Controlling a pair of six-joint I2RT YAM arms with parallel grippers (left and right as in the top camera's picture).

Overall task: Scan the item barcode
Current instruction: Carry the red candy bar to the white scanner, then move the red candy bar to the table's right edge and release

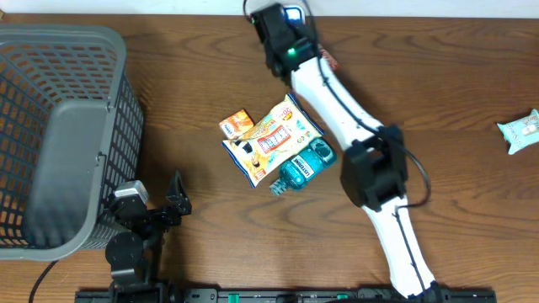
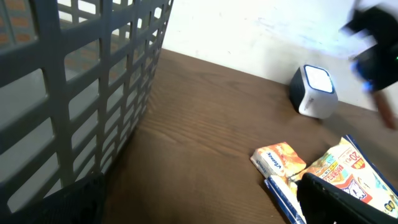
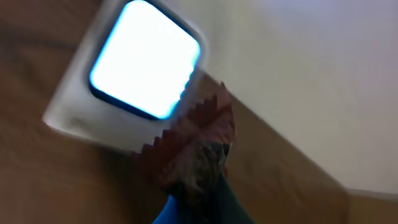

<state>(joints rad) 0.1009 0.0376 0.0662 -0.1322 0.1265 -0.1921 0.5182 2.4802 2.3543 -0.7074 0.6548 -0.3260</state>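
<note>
At the far edge of the table, the right gripper (image 1: 285, 29) was clamped on a small reddish packet (image 3: 194, 146) with a zigzag edge. It held the packet just in front of the lit window of the scanner (image 3: 146, 59). Beside the grey basket (image 1: 67, 126), the left gripper (image 1: 156, 204) hovered with its fingers wide apart, holding nothing. A snack bag (image 1: 274, 139), a small orange box (image 1: 237, 124) and a teal bottle (image 1: 303, 164) lay together mid-table.
</note>
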